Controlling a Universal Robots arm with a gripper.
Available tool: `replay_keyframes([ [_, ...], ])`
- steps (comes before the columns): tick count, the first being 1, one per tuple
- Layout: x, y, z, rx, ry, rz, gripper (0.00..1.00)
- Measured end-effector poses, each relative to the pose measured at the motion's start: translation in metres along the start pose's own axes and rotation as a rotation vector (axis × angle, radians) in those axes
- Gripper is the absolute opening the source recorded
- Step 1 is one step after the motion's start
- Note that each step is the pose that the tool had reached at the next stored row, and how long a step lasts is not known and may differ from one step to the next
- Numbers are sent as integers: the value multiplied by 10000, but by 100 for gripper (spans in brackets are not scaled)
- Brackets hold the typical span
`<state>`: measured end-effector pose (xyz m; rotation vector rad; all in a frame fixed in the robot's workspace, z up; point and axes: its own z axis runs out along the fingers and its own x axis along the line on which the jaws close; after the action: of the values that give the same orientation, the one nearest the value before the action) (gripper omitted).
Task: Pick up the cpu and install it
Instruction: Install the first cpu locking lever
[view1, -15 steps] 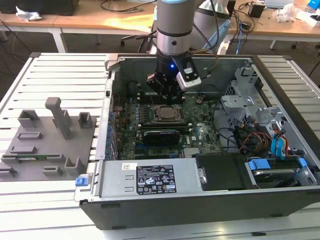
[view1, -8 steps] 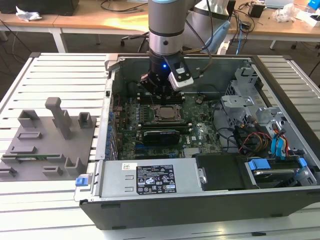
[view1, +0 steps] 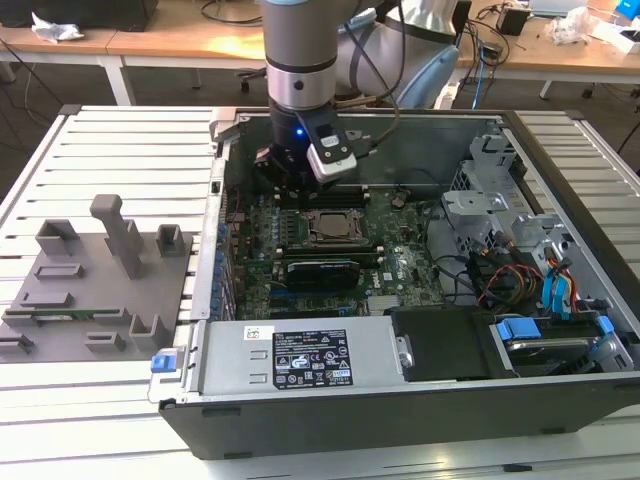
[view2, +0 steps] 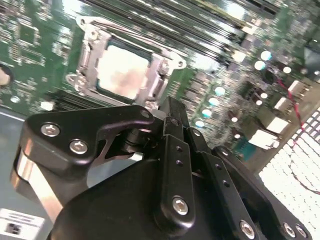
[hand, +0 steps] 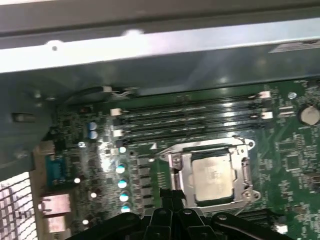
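A: While the arm hangs over the open computer case (view1: 400, 400) at the centre of the exterior view, where is the gripper (view1: 285, 185)?

B: Low inside the case, at upper centre of the frame, just above the green motherboard (view1: 390, 265). The cpu (view1: 330, 226) lies in the socket (view1: 331, 245) right beside it. A grey fixture tray (view1: 90, 300) sits at the left.

A: And in the second wrist view?

B: The gripper (view2: 167, 112) fills the lower half, its fingers (view2: 175, 130) pressed together on nothing. The cpu (view2: 122, 72) sits in its metal-framed socket (view2: 90, 50) at upper left.

A: The first wrist view?

B: The gripper's tip (hand: 172, 197) rises from the bottom edge, clear of the socket frame (hand: 176, 165). The cpu (hand: 214, 175) is seated just right of centre, memory slots (hand: 195, 117) above it.
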<state>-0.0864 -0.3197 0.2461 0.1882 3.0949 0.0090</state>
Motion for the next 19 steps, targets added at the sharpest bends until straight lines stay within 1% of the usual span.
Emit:
replay_keyframes([
  [1,48,-6,-2,0,0,1,11],
  [3,81,-10,-3,-1,-1,1,11],
  [7,88,-11,-4,0,0,0,11],
  [8,89,-11,-5,-17,4,1,11],
  [9,89,-11,-5,-56,8,3,11],
  [11,89,-11,-16,-73,9,6,11],
  [12,88,-10,-29,-73,9,5,11],
  [13,86,-10,-59,-74,8,4,11],
  [15,83,-10,-133,-74,8,4,11],
  [16,81,-9,-181,-73,9,4,11],
  [17,81,-9,-196,-73,9,4,11],
  [19,80,-9,-206,-75,7,3,11],
])
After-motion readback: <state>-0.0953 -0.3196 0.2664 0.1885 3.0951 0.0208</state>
